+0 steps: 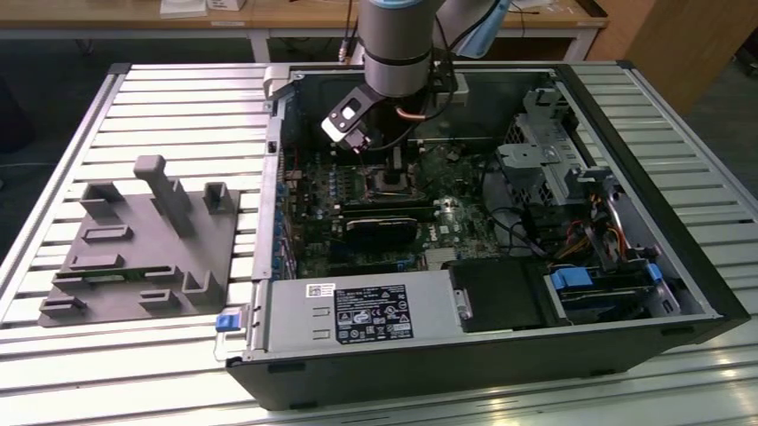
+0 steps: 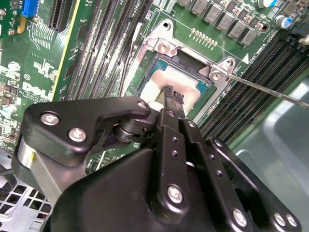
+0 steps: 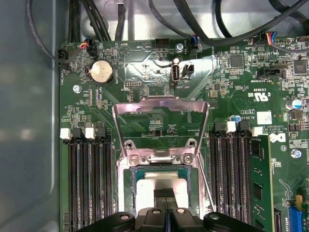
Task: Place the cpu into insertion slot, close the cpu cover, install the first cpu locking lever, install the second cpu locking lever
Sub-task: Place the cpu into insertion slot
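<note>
The cpu [image 3: 145, 186] lies flat inside the insertion slot [image 2: 159, 46], dull silvery face up and green edge framed by the slot's metal rim, a fit that looks seated rather than perched. The gripper [image 3: 164, 193] stands directly above the slot with its two black fingers [image 2: 166, 125] drawn together, tips on or just over the middle of the chip. The pair is too narrow to be clasping it and appears to hold nothing. The cpu cover [image 3: 159, 101] is tipped up on its hinge at one edge of the slot, its square window showing the green motherboard [image 3: 145, 67] behind, which leaves the slot free for the arm to reach in. A thin locking lever [image 2: 270, 92] juts out from one corner of the slot, unlatched. Long black memory slots [image 3: 87, 183] flank the slot on two sides. In the exterior view the arm leans into the open computer case [image 1: 711, 297], wrist over the slot
</note>
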